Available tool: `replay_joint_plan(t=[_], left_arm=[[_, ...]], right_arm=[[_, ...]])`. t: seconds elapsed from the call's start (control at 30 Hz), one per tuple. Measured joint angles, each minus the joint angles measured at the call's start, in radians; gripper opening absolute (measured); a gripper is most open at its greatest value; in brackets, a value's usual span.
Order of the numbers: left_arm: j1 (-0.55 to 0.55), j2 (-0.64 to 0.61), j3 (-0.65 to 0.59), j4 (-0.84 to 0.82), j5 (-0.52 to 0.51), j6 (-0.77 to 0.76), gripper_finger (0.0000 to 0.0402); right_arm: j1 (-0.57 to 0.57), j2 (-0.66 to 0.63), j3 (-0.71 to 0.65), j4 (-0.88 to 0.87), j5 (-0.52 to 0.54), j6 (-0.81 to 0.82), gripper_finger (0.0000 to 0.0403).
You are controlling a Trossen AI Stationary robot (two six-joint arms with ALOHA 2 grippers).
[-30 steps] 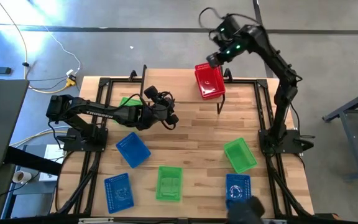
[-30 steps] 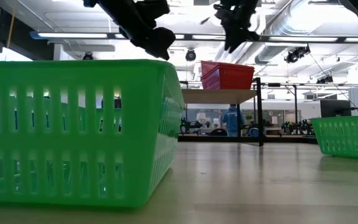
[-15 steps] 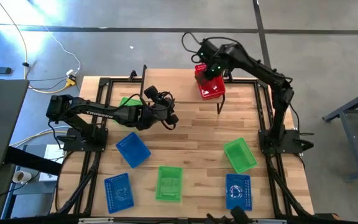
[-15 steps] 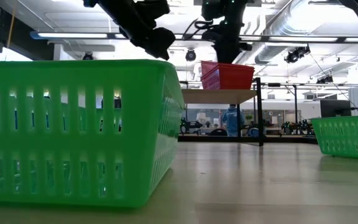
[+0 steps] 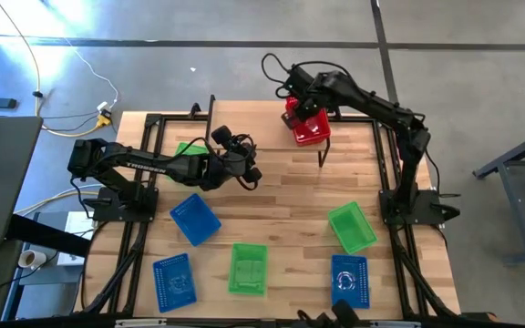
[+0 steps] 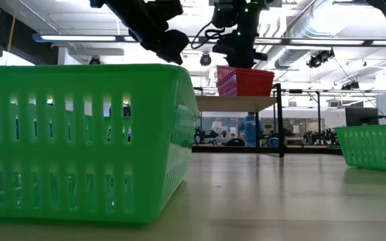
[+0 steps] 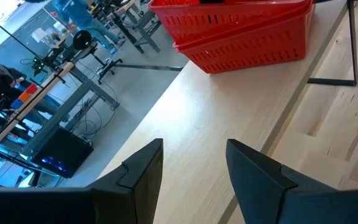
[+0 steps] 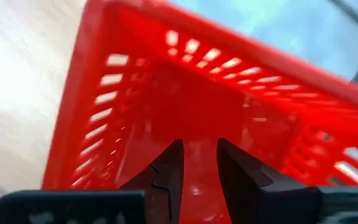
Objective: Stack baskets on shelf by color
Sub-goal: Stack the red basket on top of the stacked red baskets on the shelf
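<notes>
Baskets of thin perforated plastic, judged light, springy and a little slick, look best taken by pinching one wall at the rim. The red stack (image 5: pixel 307 121), at least two nested shells by the left wrist view, sits on the right end of the shelf (image 5: pixel 267 123) along the counter's (image 5: pixel 290 196) far edge. The right tool (image 8: pixel 194 163) hovers over the stack's open mouth, fingers (image 8: pixel 170 167) narrowly parted and holding nothing. The left tool (image 7: pixel 191 163) waits above mid-counter, spread moderately and empty. A green basket (image 5: pixel 190 148) lies beside the left arm; the others sit loose on the near half of the counter: two blue (image 5: pixel 194 219) (image 5: pixel 173 280) at left, one green (image 5: pixel 248 268) in the middle, one green (image 5: pixel 352 227) and one blue (image 5: pixel 350 279) at right. Each is a small rectangular tub with slotted walls.
</notes>
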Motion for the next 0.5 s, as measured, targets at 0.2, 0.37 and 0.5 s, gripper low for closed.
replay_joint_plan(t=[0.2, 0.37, 0.5], left_arm=[[0.000, 0.000, 0.000, 0.000, 0.000, -0.002, 0.0168], [0.000, 0.000, 0.000, 0.000, 0.000, -0.002, 0.0168], [0.000, 0.000, 0.000, 0.000, 0.000, 0.000, 0.0168]], right_arm=[[-0.019, 0.044, 0.000, -0.041, -0.038, 0.012, 0.0085], [-0.017, 0.061, 0.000, -0.048, -0.064, -0.003, 0.0085], [-0.016, 0.052, 0.000, -0.047, -0.041, -0.005, 0.0085]])
